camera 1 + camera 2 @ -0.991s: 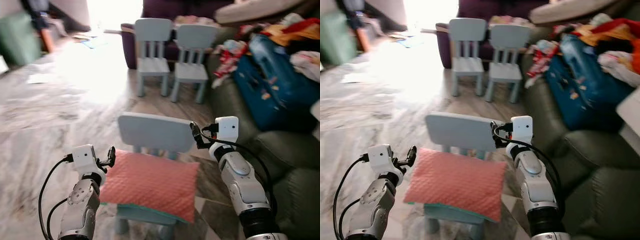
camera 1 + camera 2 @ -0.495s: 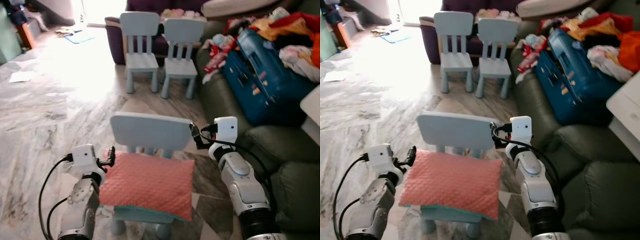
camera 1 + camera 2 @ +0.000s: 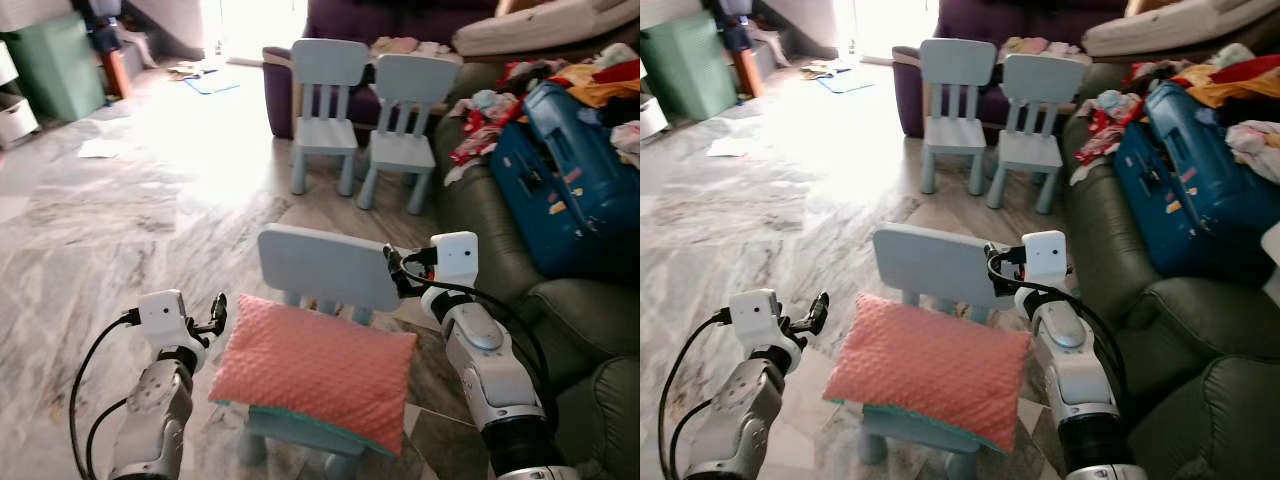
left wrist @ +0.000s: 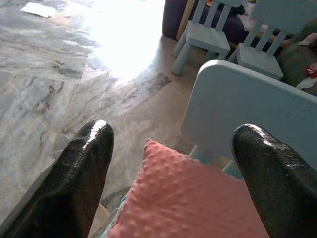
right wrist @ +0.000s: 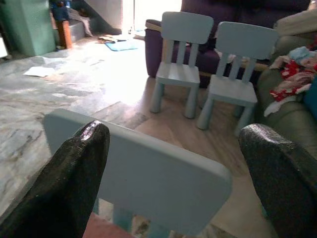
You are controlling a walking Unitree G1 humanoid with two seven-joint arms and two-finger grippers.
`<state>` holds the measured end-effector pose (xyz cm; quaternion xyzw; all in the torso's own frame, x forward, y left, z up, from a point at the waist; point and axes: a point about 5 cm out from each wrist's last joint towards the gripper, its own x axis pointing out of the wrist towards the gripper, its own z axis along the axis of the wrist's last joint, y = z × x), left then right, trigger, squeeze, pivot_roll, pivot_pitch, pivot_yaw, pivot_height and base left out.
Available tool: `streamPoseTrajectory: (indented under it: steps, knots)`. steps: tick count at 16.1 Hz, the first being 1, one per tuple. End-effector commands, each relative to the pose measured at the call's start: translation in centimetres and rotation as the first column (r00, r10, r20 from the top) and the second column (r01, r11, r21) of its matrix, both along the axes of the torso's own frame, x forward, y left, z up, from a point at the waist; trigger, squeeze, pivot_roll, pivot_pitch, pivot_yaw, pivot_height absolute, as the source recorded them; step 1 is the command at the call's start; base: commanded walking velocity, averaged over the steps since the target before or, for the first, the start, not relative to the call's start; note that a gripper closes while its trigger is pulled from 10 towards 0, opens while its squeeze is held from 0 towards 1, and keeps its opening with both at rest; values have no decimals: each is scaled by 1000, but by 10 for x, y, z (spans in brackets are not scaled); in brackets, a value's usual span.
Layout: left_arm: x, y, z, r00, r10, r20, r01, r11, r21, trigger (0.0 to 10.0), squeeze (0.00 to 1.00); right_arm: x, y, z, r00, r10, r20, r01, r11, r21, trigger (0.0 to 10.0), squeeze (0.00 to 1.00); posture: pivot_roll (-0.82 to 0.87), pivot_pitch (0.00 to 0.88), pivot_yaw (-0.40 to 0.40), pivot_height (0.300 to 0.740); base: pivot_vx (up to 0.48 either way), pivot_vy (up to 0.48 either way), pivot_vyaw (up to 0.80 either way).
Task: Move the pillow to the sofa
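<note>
A coral-pink dimpled pillow [image 3: 315, 370] lies on the seat of a small light-blue chair [image 3: 320, 268] right in front of me. My left gripper [image 3: 218, 312] hovers just off the pillow's left corner, open, with the pillow [image 4: 188, 193] low between its fingers [image 4: 89, 148]. My right gripper [image 3: 392, 270] is open at the right end of the chair's backrest [image 5: 148, 178], above the pillow's far right corner. Neither gripper holds anything. The dark green sofa [image 3: 560, 310] stands close on my right.
Two more small blue chairs [image 3: 325, 110] [image 3: 405, 120] stand further back before a purple couch [image 3: 400, 20]. A blue suitcase [image 3: 570, 190] and heaped clothes cover the green sofa's far part. A green cabinet [image 3: 55, 65] is far left. Marble floor [image 3: 120, 220] spreads left.
The whole picture has shifted and sharpened as the camera moved. Both grippers keep the same open stance beside the pillow, which still lies on the chair.
</note>
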<state>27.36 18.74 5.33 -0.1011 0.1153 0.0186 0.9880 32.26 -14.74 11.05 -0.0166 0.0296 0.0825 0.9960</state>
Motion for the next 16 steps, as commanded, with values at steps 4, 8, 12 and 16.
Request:
streamPoseTrajectory:
  steps: [4,8,12,16]
  knots:
    - [-8,-12,5,996,-84,19,84,996,-6,10000,0,-10,-9,-8,997,-54,-49,55,998,4,10000,0,-85,82,-65,740,0,0,0]
    - [-23,-12,0,994,-105,-11,105,994,8,10000,0,-23,-5,-13,998,-20,-58,21,999,30,10000,0,-85,127,-58,740,0,0,0]
    - [-45,-12,-4,991,-121,-58,122,992,15,10000,0,-44,-12,-19,995,-22,-99,25,999,24,10000,0,-103,215,-55,740,0,0,0]
    - [-61,-13,-8,987,-127,-101,128,992,9,10000,0,-59,-15,-23,991,-16,-136,18,1000,13,10000,0,-109,271,-57,740,0,0,0]
